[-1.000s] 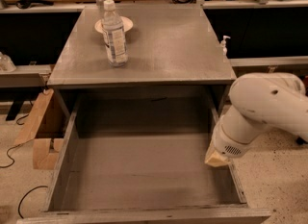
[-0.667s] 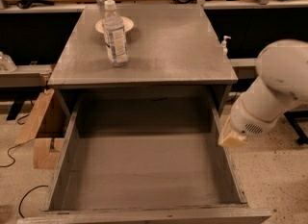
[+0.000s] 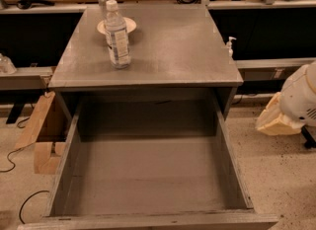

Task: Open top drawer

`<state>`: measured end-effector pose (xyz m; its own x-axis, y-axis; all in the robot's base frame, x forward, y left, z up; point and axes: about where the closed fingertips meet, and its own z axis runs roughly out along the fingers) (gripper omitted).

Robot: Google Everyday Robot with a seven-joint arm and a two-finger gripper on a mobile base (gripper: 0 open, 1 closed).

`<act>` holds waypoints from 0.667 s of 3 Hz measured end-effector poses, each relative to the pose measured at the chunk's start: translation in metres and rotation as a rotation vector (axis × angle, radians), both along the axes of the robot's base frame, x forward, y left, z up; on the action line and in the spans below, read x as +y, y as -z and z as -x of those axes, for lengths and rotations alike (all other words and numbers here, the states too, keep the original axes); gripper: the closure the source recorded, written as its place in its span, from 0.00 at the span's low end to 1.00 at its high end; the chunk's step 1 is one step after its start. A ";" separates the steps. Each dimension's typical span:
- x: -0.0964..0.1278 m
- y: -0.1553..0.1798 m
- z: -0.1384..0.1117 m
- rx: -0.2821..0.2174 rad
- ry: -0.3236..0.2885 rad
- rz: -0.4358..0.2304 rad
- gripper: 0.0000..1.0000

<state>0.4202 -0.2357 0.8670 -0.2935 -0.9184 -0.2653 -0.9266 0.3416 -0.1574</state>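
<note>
The top drawer (image 3: 148, 174) of the grey cabinet stands pulled far out toward me. Its deep grey interior is bare and its front panel (image 3: 148, 221) lies along the bottom edge of the view. The knob is hidden. My white arm (image 3: 302, 98) is at the right edge, beyond the drawer's right wall. My gripper (image 3: 273, 119), a tan piece at the arm's end, hangs over the speckled floor, apart from the drawer and holding nothing that I can see.
On the cabinet top (image 3: 168, 51) stand a clear water bottle (image 3: 117, 35) and a small white plate (image 3: 117, 25) behind it. A cardboard box (image 3: 42, 133) and cables lie on the floor at left. Benches run behind, with a small pump bottle (image 3: 230, 44) at right.
My arm and gripper have pulled away to the right, from beside the drawer's right wall out over the floor. The drawer has stayed open.
</note>
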 end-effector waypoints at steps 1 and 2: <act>-0.001 -0.007 0.002 -0.012 0.001 0.003 0.85; 0.000 -0.009 0.003 -0.016 0.001 0.005 0.54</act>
<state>0.4170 -0.2358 0.8756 -0.2900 -0.9196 -0.2651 -0.9236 0.3415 -0.1740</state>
